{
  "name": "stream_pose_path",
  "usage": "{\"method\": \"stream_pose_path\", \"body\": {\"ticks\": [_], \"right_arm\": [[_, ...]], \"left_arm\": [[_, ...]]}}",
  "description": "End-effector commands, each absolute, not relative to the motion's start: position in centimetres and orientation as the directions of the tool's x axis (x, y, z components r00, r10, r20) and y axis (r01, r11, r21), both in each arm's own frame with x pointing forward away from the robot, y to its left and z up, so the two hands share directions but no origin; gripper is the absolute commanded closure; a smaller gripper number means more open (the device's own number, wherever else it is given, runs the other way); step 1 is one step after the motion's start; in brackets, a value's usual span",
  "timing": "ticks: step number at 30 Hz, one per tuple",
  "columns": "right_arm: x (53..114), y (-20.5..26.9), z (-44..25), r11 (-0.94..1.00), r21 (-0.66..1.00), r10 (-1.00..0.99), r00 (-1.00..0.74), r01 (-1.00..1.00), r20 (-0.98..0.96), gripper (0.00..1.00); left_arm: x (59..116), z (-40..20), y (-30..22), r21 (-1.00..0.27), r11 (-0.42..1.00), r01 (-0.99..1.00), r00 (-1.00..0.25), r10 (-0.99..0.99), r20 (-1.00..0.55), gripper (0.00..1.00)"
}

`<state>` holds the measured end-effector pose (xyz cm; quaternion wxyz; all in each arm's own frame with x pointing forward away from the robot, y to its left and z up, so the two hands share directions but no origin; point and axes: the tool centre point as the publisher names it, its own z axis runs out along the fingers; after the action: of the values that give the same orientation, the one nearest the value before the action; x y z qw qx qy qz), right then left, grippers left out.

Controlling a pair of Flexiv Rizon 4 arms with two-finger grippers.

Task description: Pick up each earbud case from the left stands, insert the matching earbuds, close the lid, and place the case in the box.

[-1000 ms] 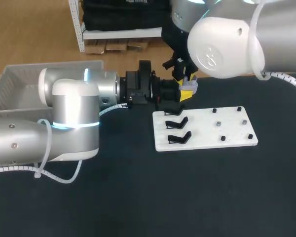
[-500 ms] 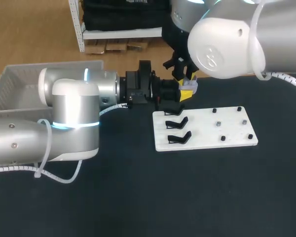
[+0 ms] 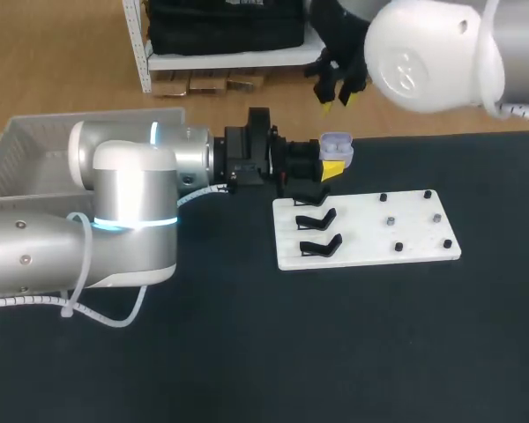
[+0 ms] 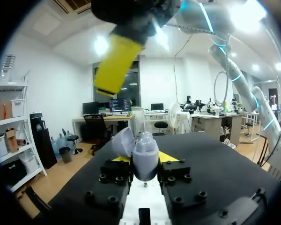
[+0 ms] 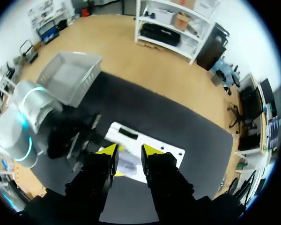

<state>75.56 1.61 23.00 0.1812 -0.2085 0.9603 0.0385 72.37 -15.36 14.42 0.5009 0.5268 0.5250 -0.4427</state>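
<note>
Left gripper (image 3: 331, 164) clamped on lilac earbud case (image 3: 336, 146), lid (image 4: 122, 142) open, just beyond far left corner of white stand board (image 3: 366, 231). Right gripper (image 3: 337, 97) hovered above case, apart from it, fingers slightly parted, nothing held. Box (image 3: 35, 150) sat far left.

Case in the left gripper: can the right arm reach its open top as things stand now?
Probably yes. The right gripper hangs open above the case, nothing lies between them, and the left gripper grips only its sides.
</note>
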Motion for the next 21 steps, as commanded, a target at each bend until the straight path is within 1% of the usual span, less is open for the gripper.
{"method": "stream_pose_path", "body": {"ticks": [1, 5, 9, 21], "right_arm": [[78.6, 1.3, 21.0, 0.931, 0.018, -0.336, -0.874, -0.365, -0.351, 0.67], [80.1, 0.4, 19.2, 0.951, 0.022, -0.284, -0.903, -0.307, -0.322, 0.69], [79.6, 0.0, 18.0, 0.955, 0.028, -0.276, -0.916, -0.296, -0.292, 0.73], [75.8, -0.6, 17.8, 0.949, 0.039, -0.292, -0.919, -0.313, -0.266, 0.67]], "left_arm": [[72.3, 14.3, -15.3, 0.066, 0.057, 0.996, 0.06, 0.106, -0.993, 1.0], [72.3, 14.3, -15.3, 0.066, 0.057, 0.996, 0.06, 0.106, -0.993, 1.0], [72.3, 14.3, -15.3, 0.066, 0.057, 0.996, 0.06, 0.106, -0.993, 1.0], [72.3, 14.3, -15.3, 0.066, 0.057, 0.996, 0.06, 0.106, -0.993, 1.0]]}}
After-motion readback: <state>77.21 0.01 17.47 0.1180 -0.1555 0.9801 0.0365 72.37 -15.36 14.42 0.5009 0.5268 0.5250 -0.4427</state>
